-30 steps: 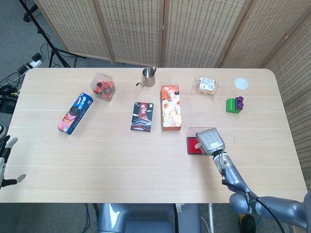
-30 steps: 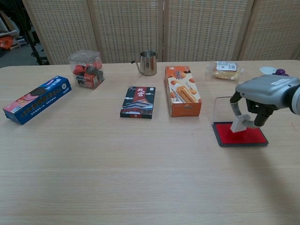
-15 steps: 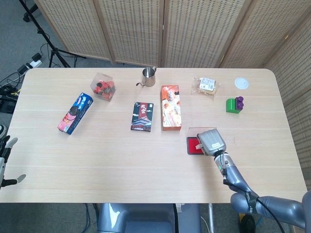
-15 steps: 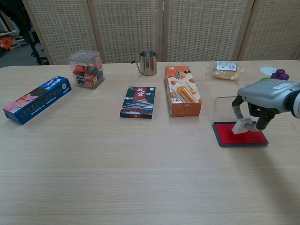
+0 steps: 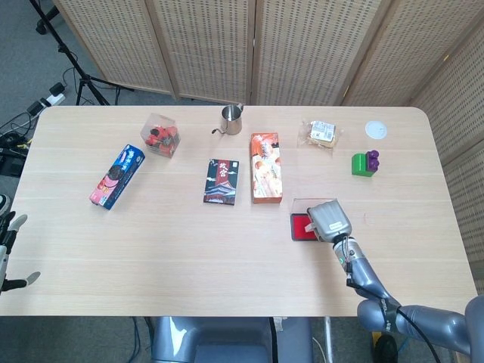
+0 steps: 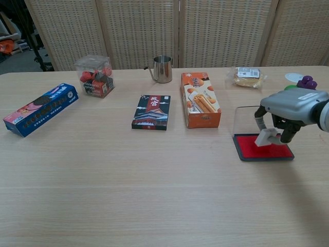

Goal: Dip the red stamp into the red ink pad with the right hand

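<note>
The right robot hand (image 6: 288,110) holds the white stamp (image 6: 267,137) between its fingers. The stamp sits directly above the red ink pad (image 6: 262,147), at the right near side of the desk (image 6: 154,180); whether they touch, I cannot tell.

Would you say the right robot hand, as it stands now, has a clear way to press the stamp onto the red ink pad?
Probably yes. The right robot hand holds the stamp directly over the red ink pad, whose clear lid stands open behind it, and nothing lies between stamp and pad.
</note>
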### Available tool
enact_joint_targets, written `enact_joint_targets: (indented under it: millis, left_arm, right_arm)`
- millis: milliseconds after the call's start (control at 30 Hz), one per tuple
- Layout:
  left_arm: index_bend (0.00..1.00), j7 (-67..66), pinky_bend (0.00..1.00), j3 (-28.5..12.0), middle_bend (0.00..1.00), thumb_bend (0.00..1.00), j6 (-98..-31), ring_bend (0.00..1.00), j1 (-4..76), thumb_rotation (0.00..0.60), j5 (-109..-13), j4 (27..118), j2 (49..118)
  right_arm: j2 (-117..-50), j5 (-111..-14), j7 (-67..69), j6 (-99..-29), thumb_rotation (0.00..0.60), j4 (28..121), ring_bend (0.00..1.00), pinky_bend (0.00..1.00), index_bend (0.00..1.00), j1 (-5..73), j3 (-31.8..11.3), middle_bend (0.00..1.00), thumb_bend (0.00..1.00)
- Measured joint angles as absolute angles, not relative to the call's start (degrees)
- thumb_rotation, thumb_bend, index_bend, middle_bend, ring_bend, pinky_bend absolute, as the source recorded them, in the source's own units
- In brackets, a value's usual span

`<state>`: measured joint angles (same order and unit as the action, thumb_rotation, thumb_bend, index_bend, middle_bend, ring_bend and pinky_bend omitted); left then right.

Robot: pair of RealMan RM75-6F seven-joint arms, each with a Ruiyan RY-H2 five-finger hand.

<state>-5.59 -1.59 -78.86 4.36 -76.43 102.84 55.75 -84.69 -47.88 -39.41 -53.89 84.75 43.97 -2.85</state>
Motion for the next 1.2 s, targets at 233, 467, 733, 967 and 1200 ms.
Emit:
enact_joint_targets:
  millis: [233, 467, 733, 967, 1200]
  left_arm:
    - [0.00, -5.5, 0.00, -1.6, 0.00, 0.00, -78.9, 0.00, 4.3, 0.600, -76.5, 102.9, 55.7]
    - [0.00, -5.6, 0.00, -1.6, 0.00, 0.00, -78.9, 0.00, 4.4, 0.600, -76.3, 102.8, 55.8]
    - [0.00, -5.8, 0.00, -1.6, 0.00, 0.00, -78.9, 0.00, 4.4, 0.600, -76.4, 102.9, 55.8]
    - [0.00, -5.4, 0.00, -1.5, 0.00, 0.00, -79.4, 0.00, 4.2, 0.600, -76.8, 103.0, 55.6]
    - [0.00, -5.8, 0.00, -1.4, 0.00, 0.00, -79.3, 0.00, 4.2, 0.600, -77.0, 103.0, 55.7]
  right_arm:
    - [-84.6, -48.2, -39.2, -54.1, 0.600, 85.0, 1.00, 1.00, 0.56, 43.8, -2.7, 0.98, 0.47]
    - [-82.5, -49.8, -37.6, -55.0, 0.600, 87.5, 1.00, 1.00, 0.56, 43.6, -3.6, 0.98, 0.47]
    - [-76.1, -52.0, -37.0, -57.5, 0.600, 93.8, 1.00, 1.00, 0.56, 43.1, -4.6, 0.98, 0.47]
    - [-73.0, -52.7, -34.8, -58.0, 0.600, 91.7, 1.00, 1.00, 0.56, 41.5, -4.2, 0.98, 0.47]
    - [-73.8, -52.9, -29.4, -54.8, 0.600, 83.3, 1.00, 1.00, 0.56, 39.7, -3.2, 0.98, 0.47]
